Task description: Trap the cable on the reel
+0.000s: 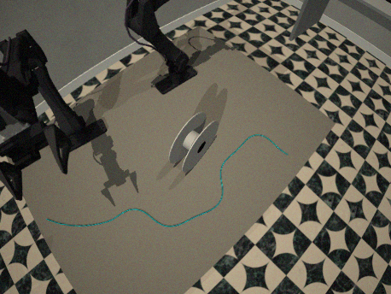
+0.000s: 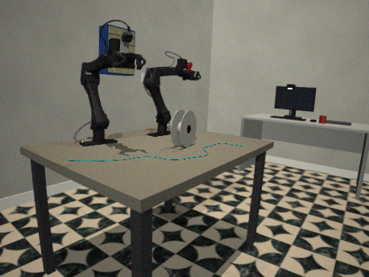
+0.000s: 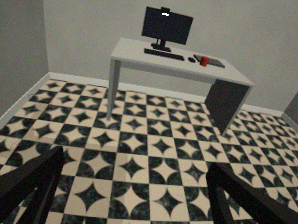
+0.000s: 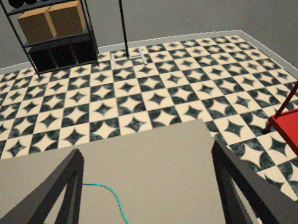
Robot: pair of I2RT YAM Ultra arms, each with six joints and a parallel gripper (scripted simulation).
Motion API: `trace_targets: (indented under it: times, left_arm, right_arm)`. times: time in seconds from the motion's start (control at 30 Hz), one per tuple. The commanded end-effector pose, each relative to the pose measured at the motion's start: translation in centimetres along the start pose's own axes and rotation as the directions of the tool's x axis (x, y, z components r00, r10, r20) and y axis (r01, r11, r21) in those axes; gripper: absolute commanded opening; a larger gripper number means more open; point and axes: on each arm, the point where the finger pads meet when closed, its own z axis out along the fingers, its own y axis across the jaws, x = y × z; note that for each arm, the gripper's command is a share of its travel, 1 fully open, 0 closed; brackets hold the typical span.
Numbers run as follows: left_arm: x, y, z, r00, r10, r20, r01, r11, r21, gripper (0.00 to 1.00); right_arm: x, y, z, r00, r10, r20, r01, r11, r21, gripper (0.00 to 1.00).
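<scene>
A white reel [image 1: 194, 143] [image 2: 183, 128] stands on its rims near the middle of the tan table [image 1: 256, 85] [image 2: 141, 181] [image 4: 186, 183]. A thin teal cable [image 1: 171, 225] [image 2: 161, 159] [image 4: 127, 219] lies loose in a long wave in front of the reel and does not touch it. My right gripper [image 1: 42, 185] [image 2: 138, 60] [image 4: 146, 149] is open and empty, high above the table and tilted down toward the cable. My left gripper [image 2: 196, 75] [image 3: 140, 162] is open and empty, held high and level behind the reel. It faces out over the floor.
Both arm bases stand at the back of the table. A grey desk [image 2: 306, 125] [image 3: 173, 63] with a monitor stands across the room. A shelf rack [image 4: 47, 23], a thin stand [image 4: 121, 10] and a red cart [image 4: 289, 123] stand on the checkered floor.
</scene>
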Motion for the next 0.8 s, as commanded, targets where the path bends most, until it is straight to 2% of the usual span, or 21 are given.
trace_targets:
  times: [0.0, 0.3, 0.4, 0.5, 0.77]
  left_arm:
    - [-0.6, -0.1, 1.1, 0.997, -0.001, 0.081, 0.001, 1.0, -0.002, 1.0]
    - [0.4, -0.1, 1.5, 0.995, -0.001, 0.102, 0.001, 1.0, -0.001, 1.0]
    - [-0.1, -0.1, 1.4, 0.993, -0.001, 0.114, 0.001, 1.0, -0.001, 1.0]
    - [1.0, -0.1, 1.7, 0.996, -0.001, 0.093, 0.001, 1.0, -0.001, 1.0]
    - [0.2, -0.1, 1.6, 0.994, -0.001, 0.108, 0.001, 1.0, -0.001, 1.0]
  right_arm:
    - [0.3, 0.2, 1.0, 0.999, 0.007, 0.053, -0.006, 1.0, -0.002, 1.0]
    - [1.5, 0.2, 1.4, 0.998, 0.007, 0.07, -0.007, 1.0, -0.003, 1.0]
    - [1.4, 0.2, 1.4, 0.997, 0.007, 0.074, -0.007, 1.0, -0.003, 1.0]
    - [1.9, 0.3, 1.5, 0.998, 0.007, 0.065, -0.007, 1.0, -0.003, 1.0]
    - [1.7, 0.3, 1.5, 0.998, 0.007, 0.064, -0.006, 1.0, -0.003, 1.0]
